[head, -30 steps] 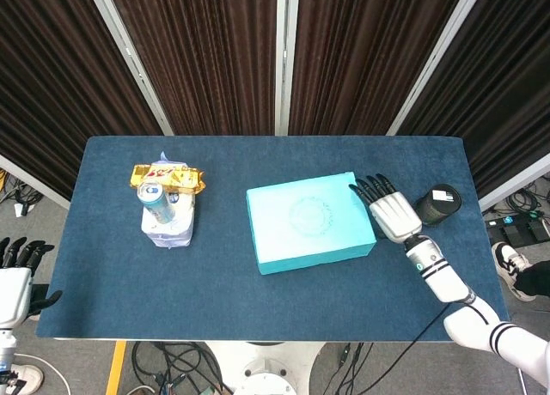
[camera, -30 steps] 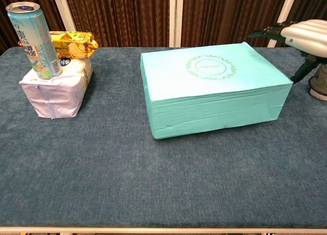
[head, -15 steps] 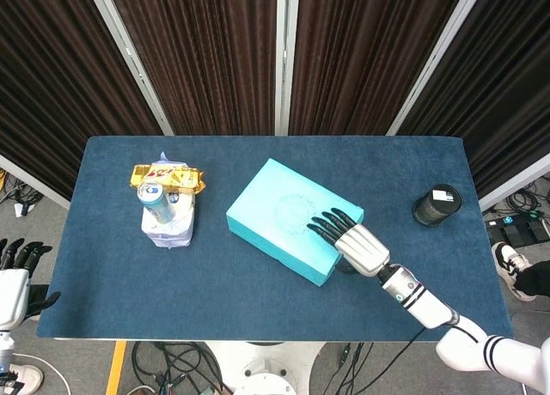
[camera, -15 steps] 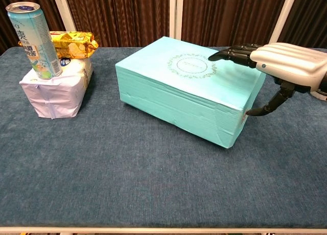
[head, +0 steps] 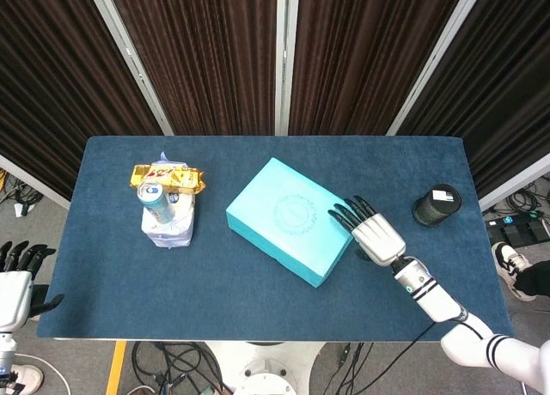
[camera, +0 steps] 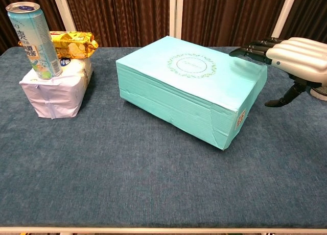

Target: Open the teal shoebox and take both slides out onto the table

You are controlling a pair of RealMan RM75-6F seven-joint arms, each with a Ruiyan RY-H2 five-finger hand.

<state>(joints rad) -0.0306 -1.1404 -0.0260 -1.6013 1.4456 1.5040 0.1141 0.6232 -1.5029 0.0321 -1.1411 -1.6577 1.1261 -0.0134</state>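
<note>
Fingers (head: 348, 213) of right hand (head: 375, 236) apart and stretched flat, holding nothing; tips reach the right edge of the shoebox (head: 290, 220), contact not clear from either view. In chest view the right hand (camera: 299, 59) sits at lid height, thumb hanging below, clear of the box end. Left hand (head: 15, 279) off the bench's left edge, above bench height, fingers (head: 21, 255) apart, nothing in it.

Shoebox: teal, lid on, lying skewed approx. mid-bench (head: 258, 309), one corner toward the front. Small label on its near-right end, text too small to read.

Other items: drink can (head: 157, 200) upright on a white wrapped pack (head: 169, 227), left side. Yellow snack packet (head: 168, 179) just behind. Black cylinder (head: 436, 205) far right, beyond right hand.
</note>
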